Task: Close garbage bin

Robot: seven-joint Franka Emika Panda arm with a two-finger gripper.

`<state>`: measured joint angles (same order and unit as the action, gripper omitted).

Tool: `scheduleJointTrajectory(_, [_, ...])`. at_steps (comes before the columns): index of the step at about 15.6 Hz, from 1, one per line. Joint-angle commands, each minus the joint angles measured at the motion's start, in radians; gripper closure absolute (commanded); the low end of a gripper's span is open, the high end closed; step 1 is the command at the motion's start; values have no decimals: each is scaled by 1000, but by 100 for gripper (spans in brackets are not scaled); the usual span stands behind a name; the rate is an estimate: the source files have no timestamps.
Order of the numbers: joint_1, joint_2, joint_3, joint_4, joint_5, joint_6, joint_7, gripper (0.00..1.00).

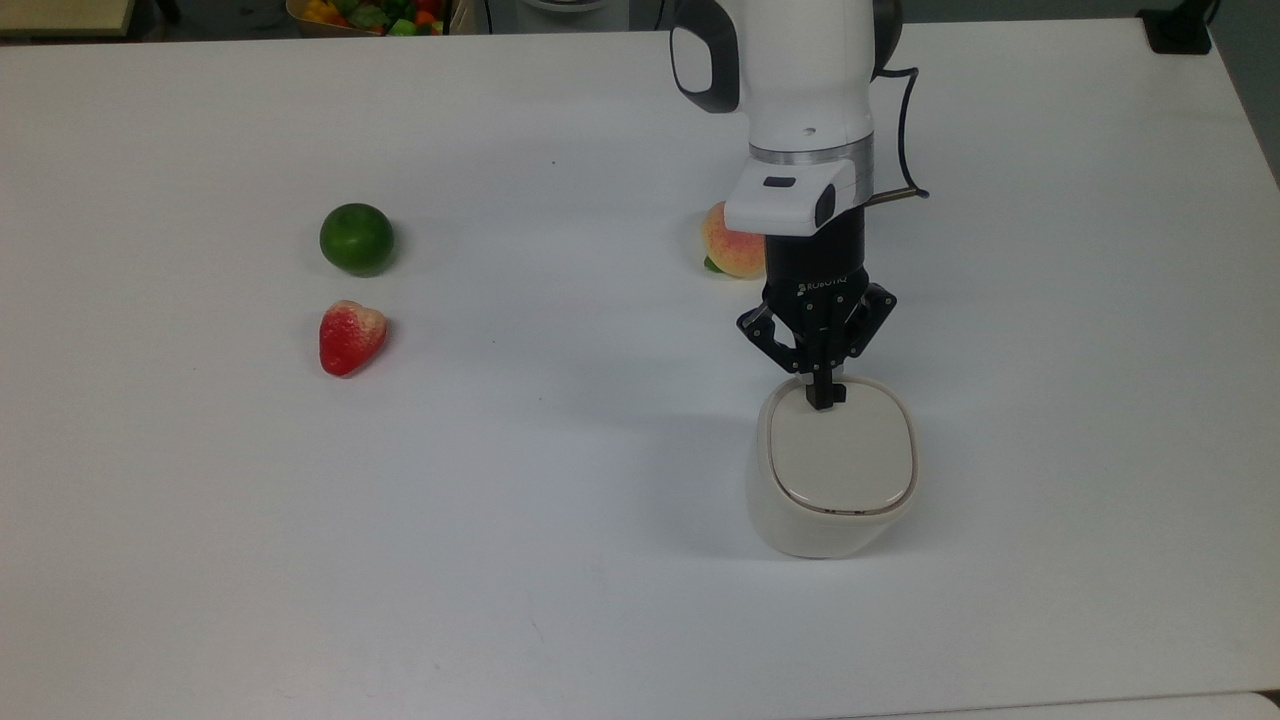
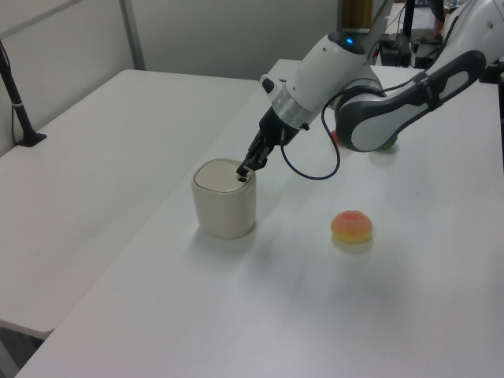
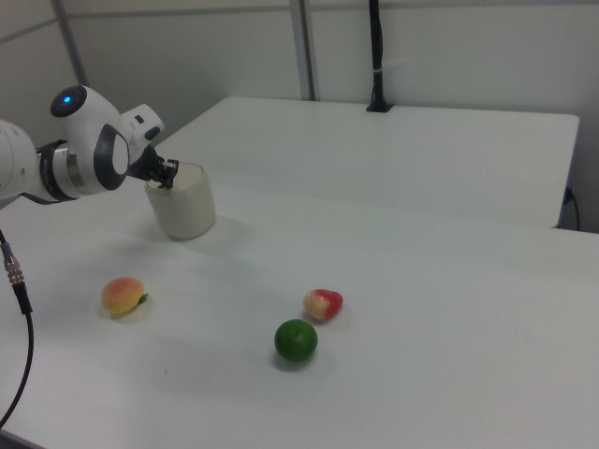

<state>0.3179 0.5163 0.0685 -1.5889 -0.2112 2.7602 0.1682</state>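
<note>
The garbage bin (image 1: pixel 832 470) has its lid flat down, the hand (image 1: pixel 822 398) pinched together touching its back edge.

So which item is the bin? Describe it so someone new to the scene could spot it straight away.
Start from the white table and follow the arm down to its black tool. The tool's tip rests at the edge of the bin, a cream-white tub with a rounded-square body and a flat lid lying shut. It is bigger and paler than the lime, strawberry and peach.
</note>
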Motion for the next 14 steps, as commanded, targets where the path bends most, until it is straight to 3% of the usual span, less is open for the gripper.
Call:
scheduleJointTrajectory(1, [-2,-13,5,-59,-17,-27,10,100])
scheduleJointTrajectory(9, [-26,-96,14,-54,1,-82,91,100])
scheduleJointTrajectory(14, [-45,-194,20,-57,38,-272,93,99])
